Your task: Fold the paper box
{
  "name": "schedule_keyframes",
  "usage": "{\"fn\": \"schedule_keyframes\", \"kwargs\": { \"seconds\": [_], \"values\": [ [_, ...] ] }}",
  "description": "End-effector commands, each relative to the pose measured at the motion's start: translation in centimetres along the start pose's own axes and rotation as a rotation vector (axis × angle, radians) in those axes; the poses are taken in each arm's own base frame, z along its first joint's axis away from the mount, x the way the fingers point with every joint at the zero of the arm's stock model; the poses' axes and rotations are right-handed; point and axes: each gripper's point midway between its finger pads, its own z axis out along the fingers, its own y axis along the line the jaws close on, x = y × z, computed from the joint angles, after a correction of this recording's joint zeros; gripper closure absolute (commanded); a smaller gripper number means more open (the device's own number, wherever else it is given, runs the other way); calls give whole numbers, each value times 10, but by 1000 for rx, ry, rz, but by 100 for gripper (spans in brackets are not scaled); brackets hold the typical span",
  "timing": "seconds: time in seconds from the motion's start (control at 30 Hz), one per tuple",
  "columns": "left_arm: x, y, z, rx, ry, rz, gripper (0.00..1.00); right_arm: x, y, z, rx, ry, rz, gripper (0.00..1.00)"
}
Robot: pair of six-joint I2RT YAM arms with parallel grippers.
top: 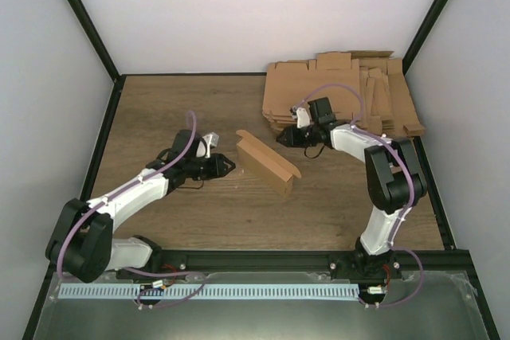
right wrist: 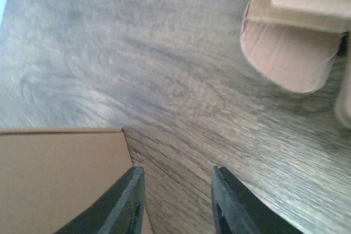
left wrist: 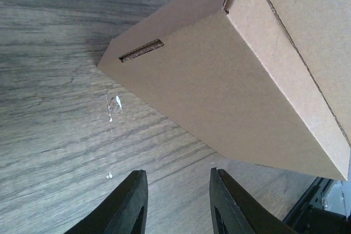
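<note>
Paper box [top: 267, 163], mid-table between the arms, only partly folded, a long, narrow piece standing on edge. Left gripper [left wrist: 178, 175] and right gripper [right wrist: 178, 171] stand partly spread and empty beside it.

- The top view hangs high behind the arm bases, facing the far wall, and takes in the whole table [top: 159, 101].
- The left wrist view sits low and very near the paper box [left wrist: 230, 80], looking along the tabletop.
- The right wrist view, equally low, catches one corner of that box; it shares the pile of blanks [right wrist: 290, 53] with the top view.
</note>
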Motion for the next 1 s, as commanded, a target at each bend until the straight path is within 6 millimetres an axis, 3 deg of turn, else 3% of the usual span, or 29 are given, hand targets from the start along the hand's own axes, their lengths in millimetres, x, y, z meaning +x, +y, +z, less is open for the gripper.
{"fn": "schedule_keyframes", "kwargs": {
  "seconds": [0.0, 0.07, 0.13, 0.3, 0.43, 0.67, 0.83, 0.97],
  "values": [
    [-8, -6, -8, -14, -28, 57, 65, -45, 20, -43, 82, -128, -71, 60],
    [-9, -6, -9, -19, -33, 62, 65, -54, 30, -59, 93, -163, -104, 51],
    [-10, -6, -11, -22, -40, 70, 65, -62, 48, -78, 88, -204, -161, 33],
    [-13, -5, -14, -39, -55, 96, 62, -62, 99, -101, 32, -195, -311, 1],
    [-12, -4, -9, -31, -40, 104, 62, -54, 130, -101, 74, -153, -413, 0],
    [-8, -4, -3, -12, -17, 109, 62, -42, 124, -97, 241, -103, -439, 0],
    [-5, -1, 1, -6, -7, 116, 61, -22, 144, -92, 270, -76, -508, 1],
    [-2, -1, 2, 6, 0, 118, 61, 6, 155, -84, 247, -53, -613, 0]
  ]
}}
